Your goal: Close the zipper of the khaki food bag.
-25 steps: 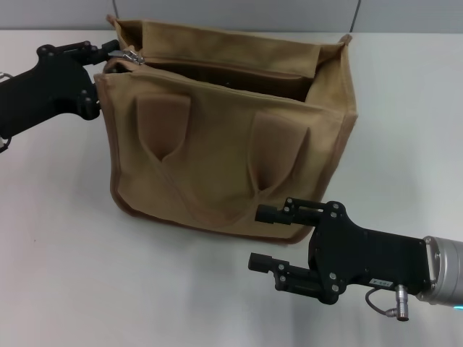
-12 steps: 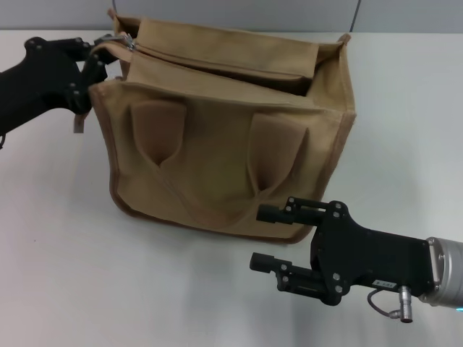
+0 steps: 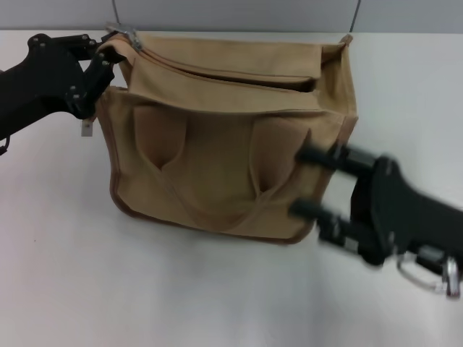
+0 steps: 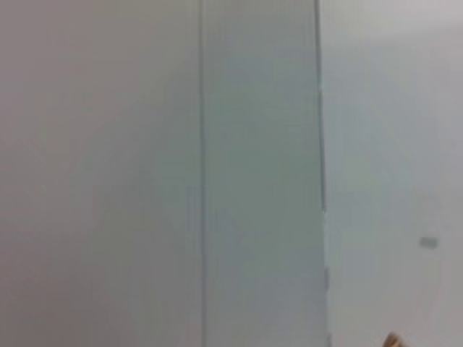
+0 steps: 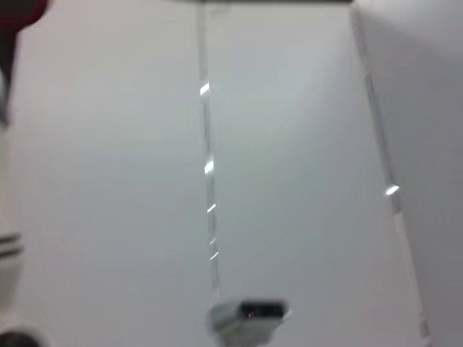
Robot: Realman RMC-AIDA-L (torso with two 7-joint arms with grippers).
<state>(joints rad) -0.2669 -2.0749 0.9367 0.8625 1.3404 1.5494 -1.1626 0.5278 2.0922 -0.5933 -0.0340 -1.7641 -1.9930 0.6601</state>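
Two claws | left claw apparently pinching zipper, tips hidden | right claw blurred, spread

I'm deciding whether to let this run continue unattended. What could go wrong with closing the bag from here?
1. The left gripper grips the bag at its top corner by the zipper slider; pulling may drag or tip the bag rather than move the zipper.
2. The open right gripper is by the bag's right side and may shove it.
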